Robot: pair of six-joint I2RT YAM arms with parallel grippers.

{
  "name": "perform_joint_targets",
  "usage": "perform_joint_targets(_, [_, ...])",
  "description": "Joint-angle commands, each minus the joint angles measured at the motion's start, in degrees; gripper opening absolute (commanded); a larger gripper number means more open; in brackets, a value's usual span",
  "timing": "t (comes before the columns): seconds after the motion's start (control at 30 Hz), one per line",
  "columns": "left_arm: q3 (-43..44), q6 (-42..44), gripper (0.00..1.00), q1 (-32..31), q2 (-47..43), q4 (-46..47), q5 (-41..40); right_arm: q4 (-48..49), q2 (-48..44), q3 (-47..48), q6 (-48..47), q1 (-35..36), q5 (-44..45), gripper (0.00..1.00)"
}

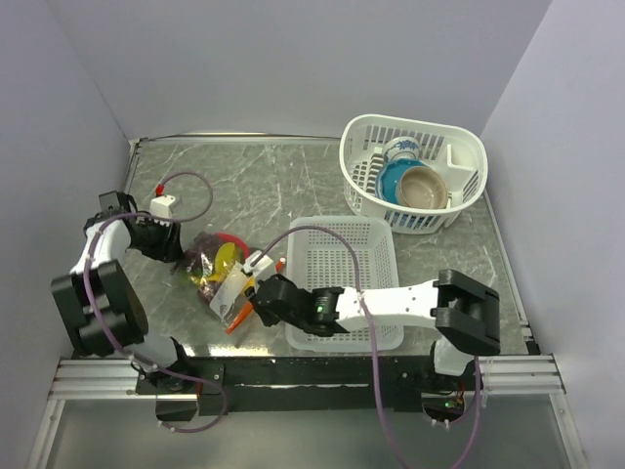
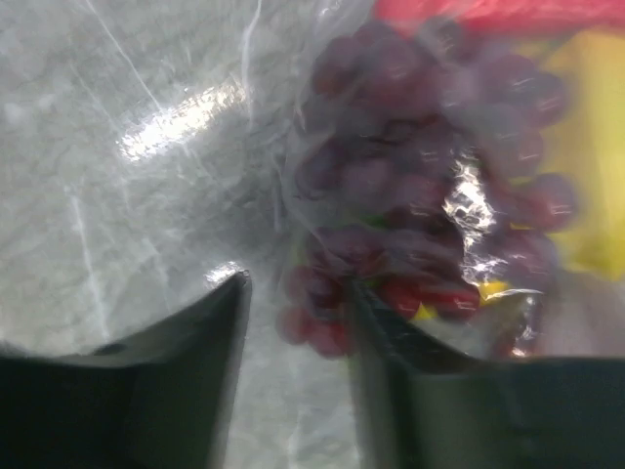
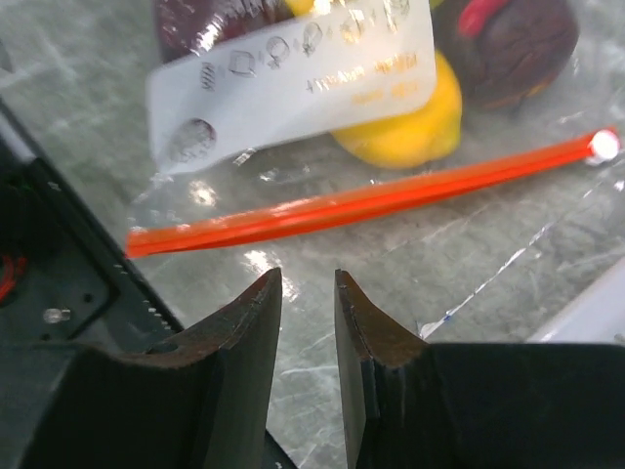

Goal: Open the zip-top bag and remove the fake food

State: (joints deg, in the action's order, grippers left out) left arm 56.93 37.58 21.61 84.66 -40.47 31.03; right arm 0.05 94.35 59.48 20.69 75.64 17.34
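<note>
The zip-top bag (image 1: 221, 278) lies on the marble table between my two grippers, with the fake food inside. Purple grapes (image 2: 420, 176) fill the right half of the left wrist view, with a yellow piece (image 2: 586, 147) behind them. My left gripper (image 2: 298, 293) is open at the bag's far-left end. A few grapes show between its fingertips, and the left finger is clear of the plastic. The orange-red zipper strip (image 3: 371, 200) runs just ahead of my right gripper (image 3: 308, 278). Its jaws stand slightly apart with only table showing between them. Beyond the strip are a yellow-orange round fruit (image 3: 410, 132), a dark red apple (image 3: 513, 49) and a white label (image 3: 293, 78).
A flat white slotted basket (image 1: 342, 244) sits right of the bag, under my right arm. A rounder white basket (image 1: 459, 200) at the back right holds a blue bowl (image 1: 395, 181) and a tan bowl (image 1: 425, 189). The table's black front rail (image 3: 59, 283) is close beside my right gripper.
</note>
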Motion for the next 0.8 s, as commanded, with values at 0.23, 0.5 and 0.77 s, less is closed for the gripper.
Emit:
perform_joint_targets(0.23, [2.23, 2.84, 0.97, 0.28, 6.65, -1.98, 2.37, -6.29, 9.27, 9.24, 1.02, 0.04, 4.63, 0.36])
perform_joint_targets(0.5, [4.85, 7.94, 0.75, 0.28, 10.95, -9.26, 9.75, -7.17, 15.51, 14.17, 0.05, -0.14, 5.86, 0.40])
perform_joint_targets(0.77, [11.01, 10.14, 0.01, 0.28, 18.08, -18.68, 9.23, -2.88, 17.45, 15.22, 0.93, -0.14, 14.88, 0.78])
